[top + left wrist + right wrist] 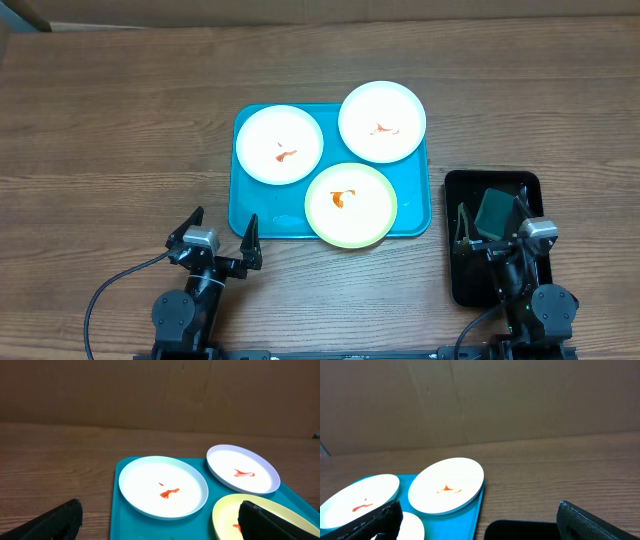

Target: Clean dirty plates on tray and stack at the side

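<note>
The turquoise tray [252, 205] lies mid-table and holds three plates, each with an orange-red smear. A white plate [279, 144] sits at its far left, a second white plate [382, 121] at its far right overhanging the rim, and a pale yellow-green plate [351, 204] at the near edge. My left gripper [222, 232] is open and empty above the table, just near-left of the tray. My right gripper [492, 225] is open and empty over the black tray [461, 186]. The left wrist view shows all three plates [162, 486] [243, 468] [227, 512]; the right wrist view shows the far-right white plate [447, 485].
A dark green sponge-like pad [495, 211] lies in the small black tray at the right, close to my right gripper. A cardboard wall stands behind the table. Bare wooden tabletop [120, 130] extends left of the turquoise tray.
</note>
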